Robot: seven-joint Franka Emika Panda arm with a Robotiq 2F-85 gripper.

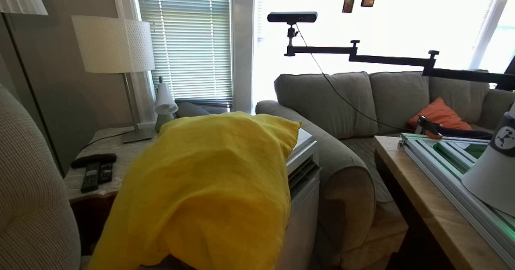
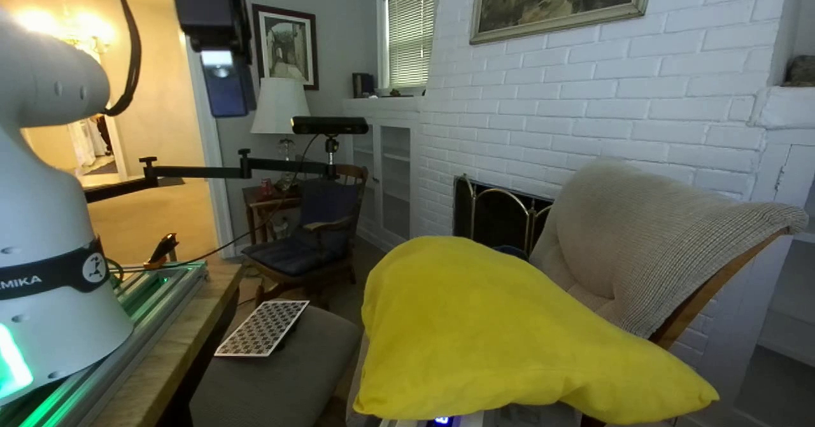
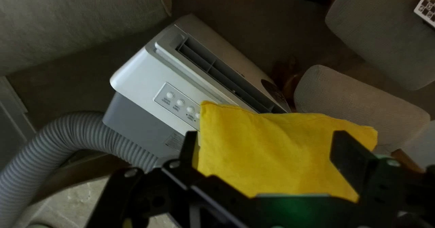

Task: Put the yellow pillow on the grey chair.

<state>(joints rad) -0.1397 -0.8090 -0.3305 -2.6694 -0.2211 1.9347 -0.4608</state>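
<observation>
Plainly, we hold nothing: our gripper hangs above the yellow pillow, fingers spread wide and touching none of it. The pillow lies slumped over the white appliance. We judge the grip to be the weak point, since fabric this floppy may sag between the fingertips and let a shallow pinch slip. Reaching too deep could knock that appliance or press its buttons, and a clumsy nudge could slide the pillow off altogether. On the way to the grey chair, a drooping corner might sweep the remotes off the side table. Whether pillow and chair touch, we cannot tell from these angles.
</observation>
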